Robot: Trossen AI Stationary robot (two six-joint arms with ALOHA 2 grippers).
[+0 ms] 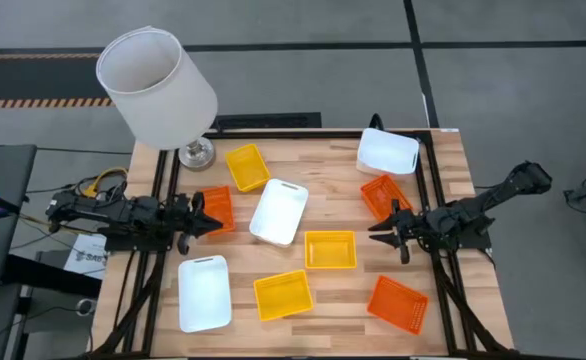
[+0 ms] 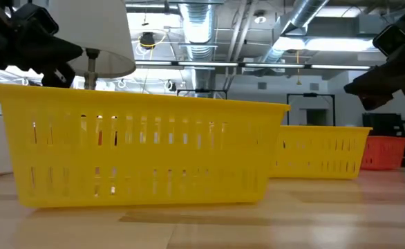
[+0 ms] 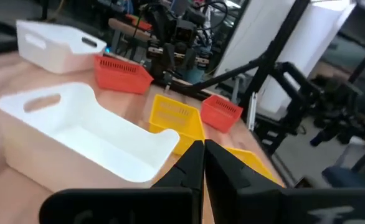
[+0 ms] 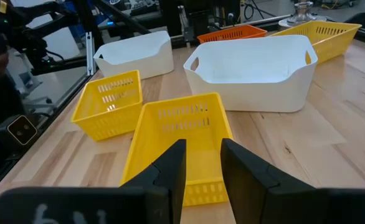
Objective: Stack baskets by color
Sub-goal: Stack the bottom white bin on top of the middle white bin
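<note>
On pale wood planks (image 1: 333, 290), perforated plastic baskets (image 1: 330, 250) lie scattered; left end effector (image 1: 216, 226) together, right (image 1: 375, 233) apart.

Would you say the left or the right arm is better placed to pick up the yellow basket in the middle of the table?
Probably the right: its open end effector points straight at the middle yellow basket, close by, while the left end effector is shut, beside an orange basket.

I see three white baskets (image 1: 279, 212), plain and glossy, three yellow baskets (image 1: 330, 250) with slotted sides, and three orange baskets (image 1: 397, 303) with the same slit pattern. My worktop (image 1: 338, 200) is pale wood in butcher-block strips. The lamp shade (image 1: 156, 88) is plain white on a silver base (image 1: 197, 153). Both hands, left hand (image 1: 216, 226) and right hand (image 1: 376, 232), are black.
</note>
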